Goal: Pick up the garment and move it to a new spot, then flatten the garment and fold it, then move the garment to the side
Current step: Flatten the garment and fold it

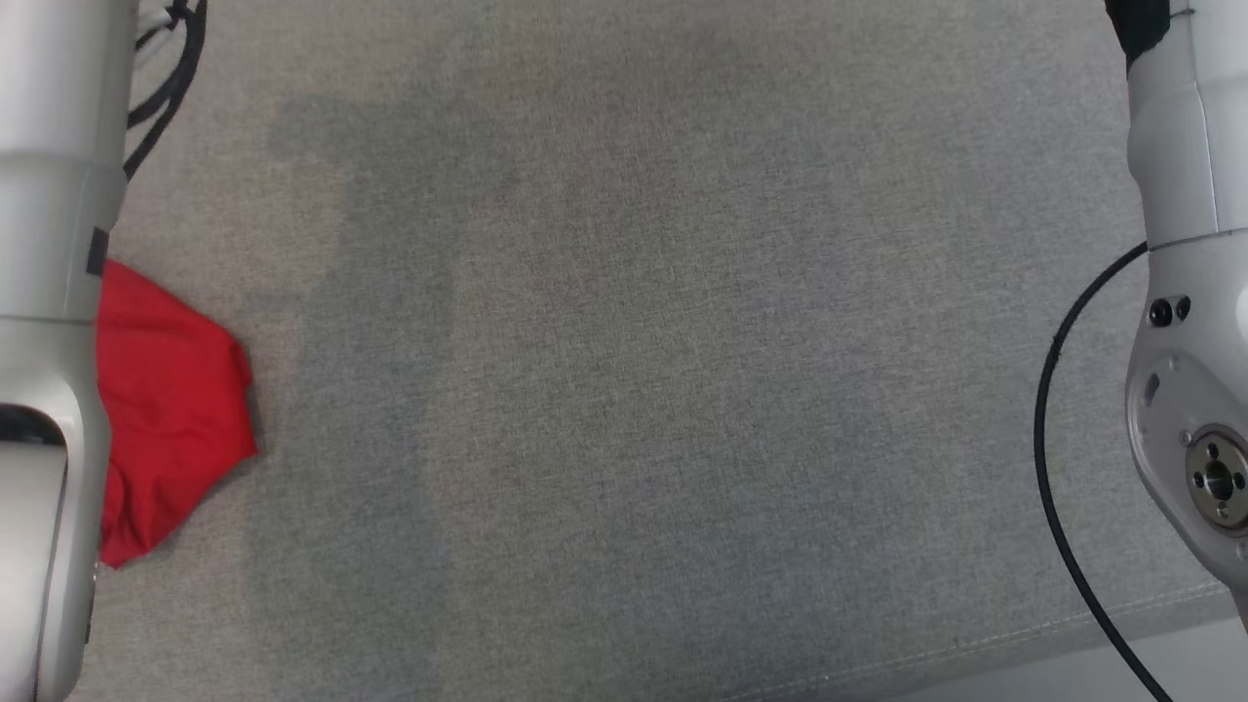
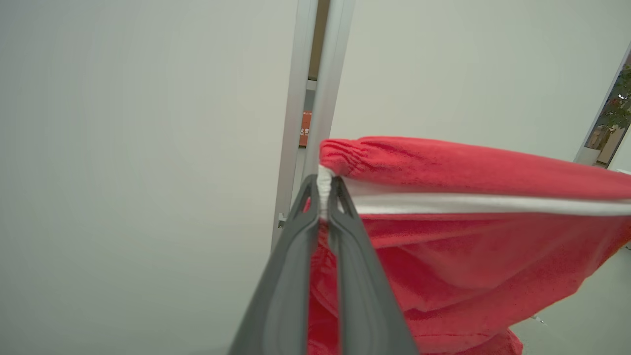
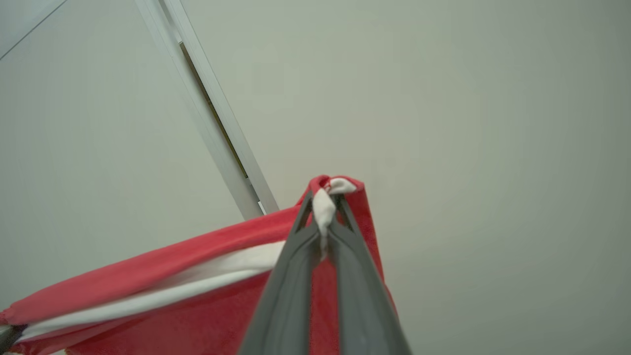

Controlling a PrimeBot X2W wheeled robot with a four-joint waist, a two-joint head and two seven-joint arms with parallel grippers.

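Between clamped left pincer [image 2: 324,186] and right pincer [image 3: 324,198], one red garment [image 2: 468,251]

free: grey surface [image 1: 624,390] middle | obstacles: red garment [image 1: 171,409] left edge, cable [image 1: 1037,429] right

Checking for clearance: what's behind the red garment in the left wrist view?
A pale wall and a grey upright post stand behind the red garment; it covers whatever is lower down.

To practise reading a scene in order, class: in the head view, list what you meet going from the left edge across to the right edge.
Left arm's pale grey forearm → red cloth garment → bare grey woven fabric surface → thin black cable → right arm's pale grey forearm.
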